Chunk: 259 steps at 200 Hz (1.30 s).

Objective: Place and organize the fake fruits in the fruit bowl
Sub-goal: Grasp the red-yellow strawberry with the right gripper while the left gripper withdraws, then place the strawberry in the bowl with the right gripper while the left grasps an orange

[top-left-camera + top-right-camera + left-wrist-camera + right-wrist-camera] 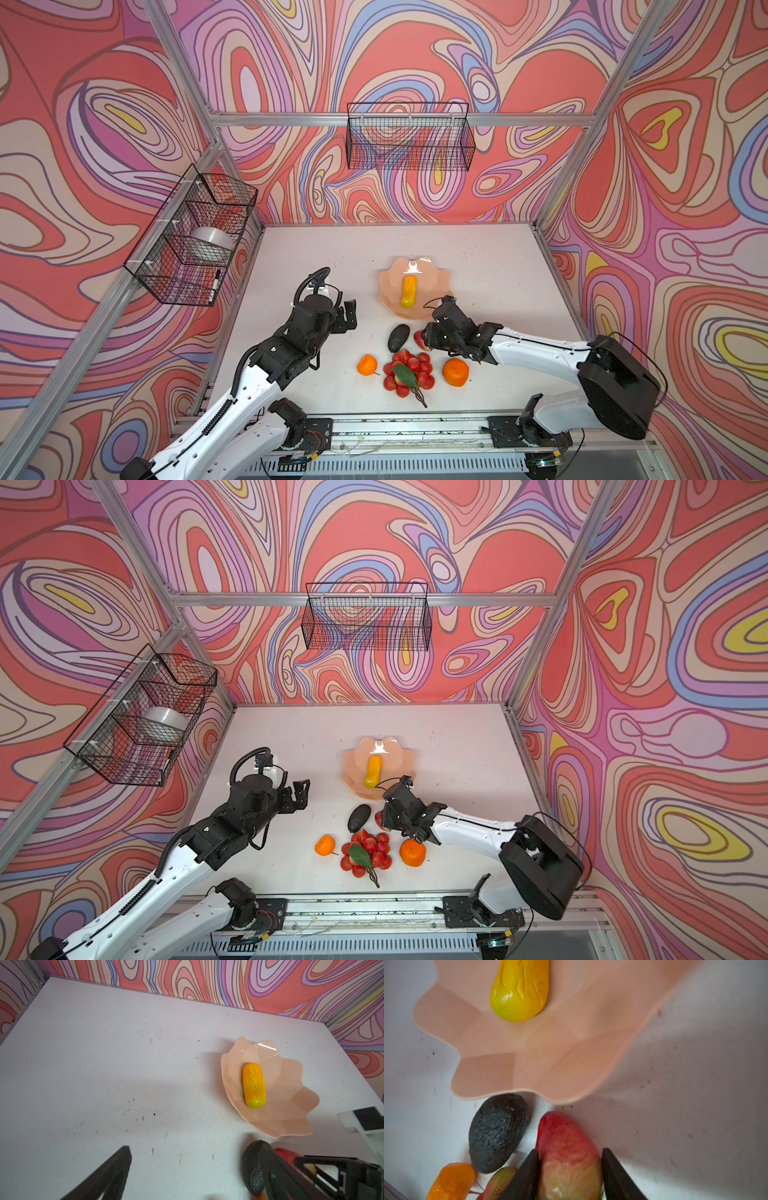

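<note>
Five fruits lie outside the bowl (390,291) on the surface (498,270). At left, the left jaws hang wide apart and empty. Beside the avocado (498,1132), the right jaws clamp the strawberry (566,1142), just short of the rim. A straight lift should clear that scalloped edge before release beside the gourd (408,290). The strawberry is tapered, red fading to yellowish toward the jaws.

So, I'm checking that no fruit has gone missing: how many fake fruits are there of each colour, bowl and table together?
Orange: 2 (small tangerine, larger orange)
Red: 2 (strawberry, berry cluster)
Yellow: 1 (gourd-shaped fruit)
Dark: 1 (avocado)
Total: 6
</note>
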Motion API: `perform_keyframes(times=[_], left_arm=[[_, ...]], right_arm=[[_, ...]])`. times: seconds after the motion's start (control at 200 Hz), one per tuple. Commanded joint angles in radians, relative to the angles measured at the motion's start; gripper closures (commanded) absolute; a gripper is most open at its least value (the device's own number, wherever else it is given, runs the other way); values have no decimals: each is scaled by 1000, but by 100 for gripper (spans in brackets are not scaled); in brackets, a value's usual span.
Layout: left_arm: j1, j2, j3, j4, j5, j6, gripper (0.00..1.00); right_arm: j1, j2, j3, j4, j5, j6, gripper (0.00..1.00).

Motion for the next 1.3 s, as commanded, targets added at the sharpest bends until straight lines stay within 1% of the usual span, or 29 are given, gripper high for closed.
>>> perform_keyframes(times=[0.0,0.045,0.105,0.125,0.225,0.346,0.481,0.596,0.741,0.841,0.946,1.016,1.127,1.292], left_arm=[[7,-29,-45,-52,23,-60,3],[9,-38,-63,-48,22,-68,3],[11,-43,-70,-44,26,-70,3],[11,-42,-68,-43,28,-71,3],[12,-27,-45,-69,44,-67,3],[12,-25,-35,-127,68,-82,4],[12,-51,-56,-177,143,-122,4],[11,-71,-77,-201,225,-140,5],[12,-67,-95,-209,330,-159,6],[11,-38,-97,-221,403,-153,8],[11,18,-86,-254,452,-151,9],[11,49,-85,-262,478,-143,10],[9,88,-93,-239,509,-139,10],[2,152,-123,-192,558,-151,10]], right_arm=[[7,-129,-44,-124,107,36,55],[6,-178,-57,-151,125,39,59],[6,-227,-64,-176,142,33,60],[7,-237,-64,-181,148,29,62],[7,-269,-11,-268,175,8,69],[7,-304,74,-351,179,-32,71],[7,-309,171,-394,191,-88,71],[7,-228,267,-376,213,-127,70],[4,-43,380,-328,267,-183,70],[-12,89,447,-288,276,-224,70],[-61,202,501,-262,263,-257,70],[-92,241,508,-229,244,-283,70],[-140,280,520,-183,182,-309,70],[-171,348,550,-165,159,-326,70]])
